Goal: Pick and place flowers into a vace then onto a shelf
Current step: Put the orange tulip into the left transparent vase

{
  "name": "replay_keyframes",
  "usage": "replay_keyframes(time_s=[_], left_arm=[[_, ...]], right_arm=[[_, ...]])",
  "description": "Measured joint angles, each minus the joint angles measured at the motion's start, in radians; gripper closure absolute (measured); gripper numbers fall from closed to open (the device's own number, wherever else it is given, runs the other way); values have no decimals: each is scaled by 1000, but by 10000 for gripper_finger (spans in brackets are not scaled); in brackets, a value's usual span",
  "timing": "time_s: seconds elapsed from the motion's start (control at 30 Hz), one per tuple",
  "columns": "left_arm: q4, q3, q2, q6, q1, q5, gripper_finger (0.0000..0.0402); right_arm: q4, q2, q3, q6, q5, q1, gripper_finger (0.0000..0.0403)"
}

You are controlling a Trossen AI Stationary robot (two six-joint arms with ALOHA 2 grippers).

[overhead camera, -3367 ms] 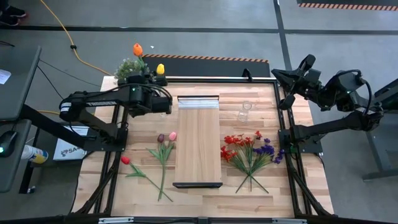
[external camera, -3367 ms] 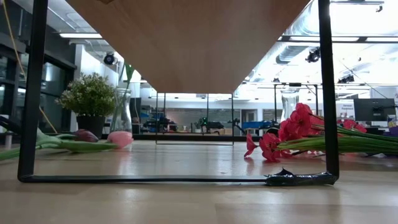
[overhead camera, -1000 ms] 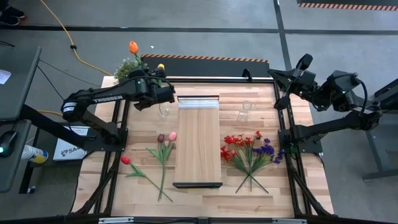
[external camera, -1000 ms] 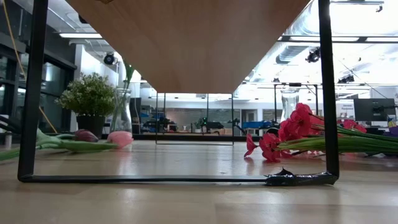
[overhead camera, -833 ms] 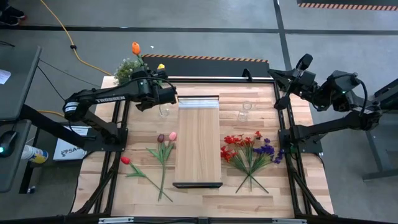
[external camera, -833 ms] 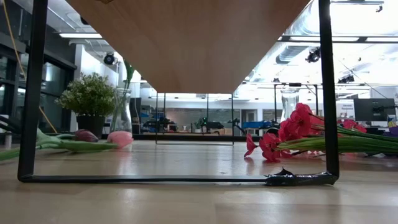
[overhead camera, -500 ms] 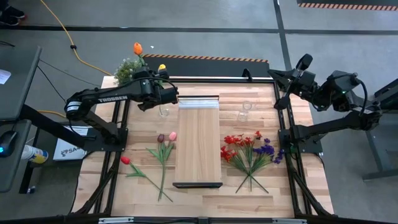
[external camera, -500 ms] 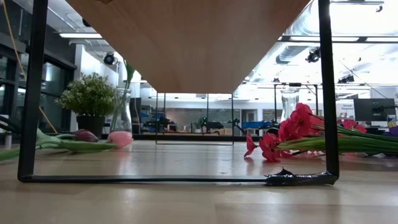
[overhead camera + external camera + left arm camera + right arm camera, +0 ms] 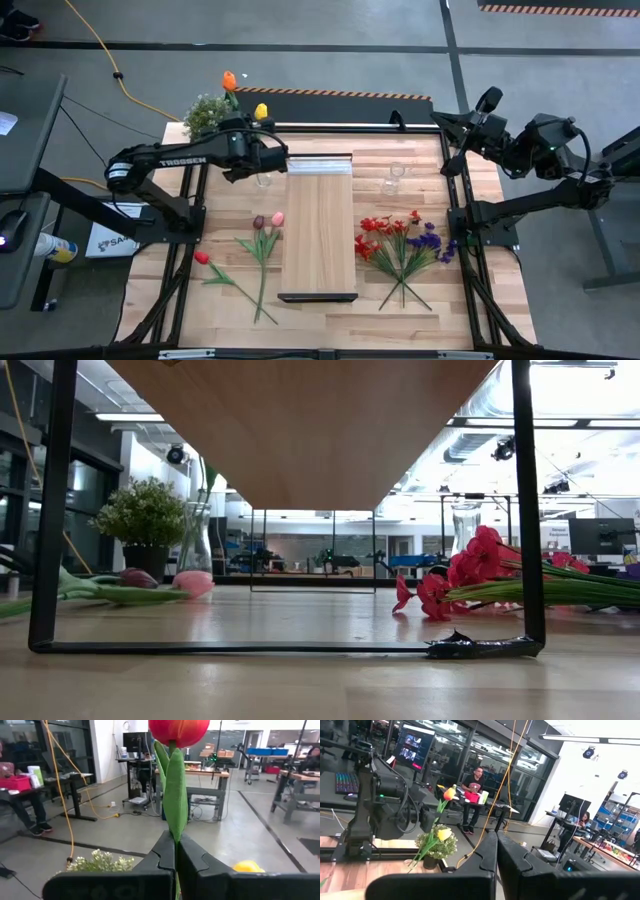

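Since the earlier frames I have lowered my left hand [image 9: 262, 152] a little, beside the potted plant [image 9: 207, 108] at the bench's far-left corner and at the vase [image 9: 263, 180] just left of the shelf's far end. Left hand is clamping tight on the stem of the orange tulip [image 9: 229, 81]; a yellow tulip [image 9: 260, 111] is showing beside it, and whether it is also in the grip I cannot tell. Stems are angling down at the vase mouth, not clearly seated yet. My right hand [image 9: 448, 163] is waiting closed and empty off the bench's far-right edge.

Progress is early, I judge. Still lying on the bench: the pink and dark tulips [image 9: 268, 222] left of the shelf [image 9: 320, 225], the red tulip [image 9: 203, 259] near the left edge, and the red and purple sprays [image 9: 400, 240] to the shelf's right. A second vase [image 9: 393, 179] is standing empty at the far right. Nothing is on the shelf.
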Motion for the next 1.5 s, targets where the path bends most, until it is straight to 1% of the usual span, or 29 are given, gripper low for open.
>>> replay_keyframes(time_s=[0.4, 1.27, 1.5], left_arm=[[0, -3, 38, -7, -1, 3, 370], [0, -3, 35, -7, -2, 3, 361], [0, -3, 35, -8, -8, 33, 360]], right_arm=[[0, 0, 0, 4, -1, 0, 402], [1, 0, 0, 3, 0, 0, 402], [1, 0, 0, 3, 0, 0, 402]])
